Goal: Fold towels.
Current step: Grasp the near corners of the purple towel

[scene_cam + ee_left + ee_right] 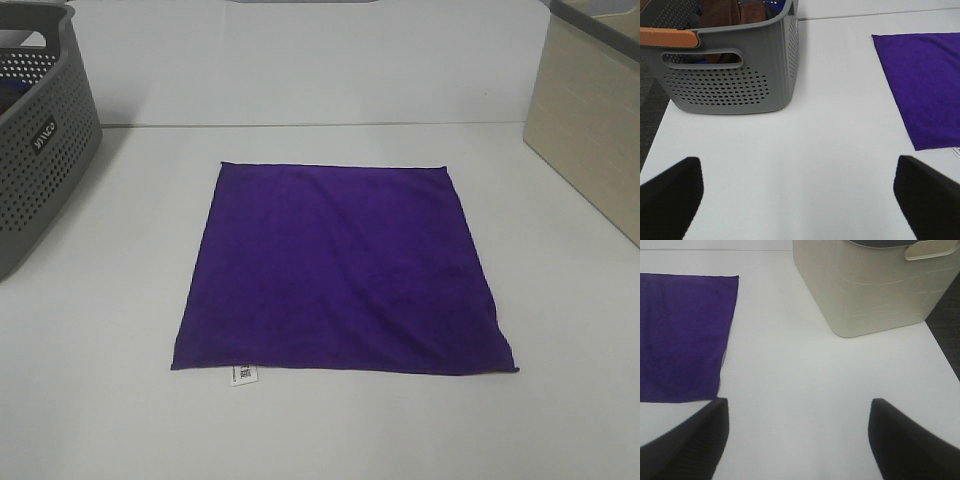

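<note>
A deep purple square towel [340, 268] lies flat and unfolded in the middle of the white table, its small white care tag [244, 375] at the near left corner. Neither arm shows in the exterior high view. In the left wrist view my left gripper [797, 200] is open and empty over bare table, with the towel's left part [925, 85] off to one side. In the right wrist view my right gripper [797, 440] is open and empty, with the towel's right part [682, 335] beside it.
A grey perforated basket [40, 140] stands at the far left of the table; in the left wrist view [730, 85] it holds brown and blue cloths. A beige bin [590, 120] stands at the far right and shows in the right wrist view [865, 285].
</note>
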`<state>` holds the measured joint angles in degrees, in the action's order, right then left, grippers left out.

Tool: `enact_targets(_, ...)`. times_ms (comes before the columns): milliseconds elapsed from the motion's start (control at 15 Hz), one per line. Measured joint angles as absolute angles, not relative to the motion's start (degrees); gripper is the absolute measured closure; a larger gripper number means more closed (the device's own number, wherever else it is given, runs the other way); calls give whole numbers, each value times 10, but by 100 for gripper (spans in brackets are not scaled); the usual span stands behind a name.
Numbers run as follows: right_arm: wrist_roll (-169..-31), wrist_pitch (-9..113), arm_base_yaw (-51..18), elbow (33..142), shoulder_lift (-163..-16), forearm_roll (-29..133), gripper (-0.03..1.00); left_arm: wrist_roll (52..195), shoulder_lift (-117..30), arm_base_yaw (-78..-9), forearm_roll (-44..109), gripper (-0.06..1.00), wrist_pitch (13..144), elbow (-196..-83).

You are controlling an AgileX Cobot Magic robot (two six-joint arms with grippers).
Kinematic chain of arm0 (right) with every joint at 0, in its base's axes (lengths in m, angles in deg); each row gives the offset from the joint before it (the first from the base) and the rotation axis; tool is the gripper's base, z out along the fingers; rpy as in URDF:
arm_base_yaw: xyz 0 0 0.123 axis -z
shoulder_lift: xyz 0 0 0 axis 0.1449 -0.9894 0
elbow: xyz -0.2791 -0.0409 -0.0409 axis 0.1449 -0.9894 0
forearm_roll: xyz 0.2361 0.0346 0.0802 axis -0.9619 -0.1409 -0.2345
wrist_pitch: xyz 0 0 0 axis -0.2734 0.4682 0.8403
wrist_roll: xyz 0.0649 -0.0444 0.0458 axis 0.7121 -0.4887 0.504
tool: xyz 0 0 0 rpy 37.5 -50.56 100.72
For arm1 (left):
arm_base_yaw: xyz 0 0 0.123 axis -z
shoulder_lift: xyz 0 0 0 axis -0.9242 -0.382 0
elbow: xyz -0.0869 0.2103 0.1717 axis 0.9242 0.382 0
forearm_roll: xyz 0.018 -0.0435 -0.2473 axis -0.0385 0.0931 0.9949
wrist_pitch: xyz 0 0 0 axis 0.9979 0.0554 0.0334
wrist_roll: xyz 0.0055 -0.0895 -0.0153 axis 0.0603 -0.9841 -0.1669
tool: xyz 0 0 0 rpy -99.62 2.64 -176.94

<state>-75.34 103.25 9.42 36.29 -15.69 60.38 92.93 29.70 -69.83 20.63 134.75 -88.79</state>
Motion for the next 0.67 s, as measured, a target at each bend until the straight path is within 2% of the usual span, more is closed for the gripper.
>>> enact_targets(667, -753, 1033, 94, 363, -157, 604, 19, 932, 297, -698, 207, 4, 1348, -888)
